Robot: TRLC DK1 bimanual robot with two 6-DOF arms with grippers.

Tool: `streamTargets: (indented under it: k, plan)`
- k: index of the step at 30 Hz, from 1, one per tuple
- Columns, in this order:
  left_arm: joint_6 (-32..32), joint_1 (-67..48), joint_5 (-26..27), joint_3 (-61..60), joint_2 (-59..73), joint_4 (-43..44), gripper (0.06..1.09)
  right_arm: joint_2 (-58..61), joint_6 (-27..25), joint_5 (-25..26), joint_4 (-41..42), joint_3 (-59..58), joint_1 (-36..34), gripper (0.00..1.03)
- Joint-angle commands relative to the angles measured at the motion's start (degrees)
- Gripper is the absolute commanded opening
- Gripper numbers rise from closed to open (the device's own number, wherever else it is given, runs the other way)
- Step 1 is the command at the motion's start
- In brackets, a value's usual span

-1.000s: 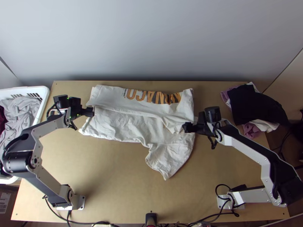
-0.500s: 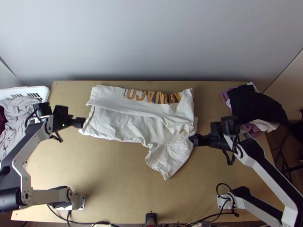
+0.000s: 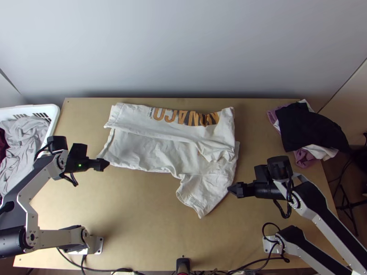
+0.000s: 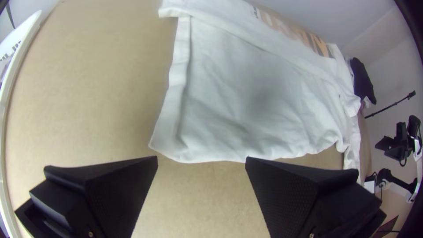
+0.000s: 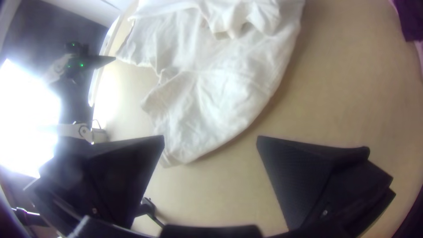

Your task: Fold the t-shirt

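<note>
Clearly, the folded-over t-shirt (image 3: 151, 149) lies just beside both pairs of parted jaws.

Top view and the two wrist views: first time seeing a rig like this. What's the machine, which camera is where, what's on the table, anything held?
The machine is two robot arms, left and right, mounted at the near side of a wooden table. The top view looks steeply down from above that side. Each wrist view comes from a camera on one arm, with that arm's two black fingers at the bottom edge.

A white shirt lies on the table, its far part with orange print folded over, one sleeve sticking out toward the bases. A clothes pile sits at far right, a laundry basket at left.

Nothing is held: the left tool and right tool are both open, near the shirt's edges.
</note>
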Motion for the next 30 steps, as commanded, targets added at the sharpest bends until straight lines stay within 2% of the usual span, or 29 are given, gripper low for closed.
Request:
streamTargets:
  k: [1, 11, 20, 23, 30]
  plan:
    - [-5.81, -0.12, 0.52, 0.42, 1.54, 6.02, 1.03, -1.43, 1.51, -2.78, -1.55, 0.32, 3.23, 0.96]
    - [-8.45, -1.53, 0.43, 3.32, 4.97, 9.01, 1.03, 3.93, 1.69, -7.97, -2.43, -0.03, 10.09, 0.96]
    - [-10.29, -2.76, -0.01, 4.47, 5.67, 10.33, 1.03, 14.92, 2.92, -8.67, 2.49, -1.88, 17.29, 0.96]
    - [-10.47, -2.76, -0.36, 4.56, 5.76, 11.56, 1.03, 19.40, 4.15, -8.32, 7.24, -2.67, 21.16, 0.96]
    - [-11.44, -2.93, -0.53, 4.47, 6.90, 13.23, 1.03, 28.45, 5.38, -4.45, 18.31, -3.29, 21.16, 0.96]
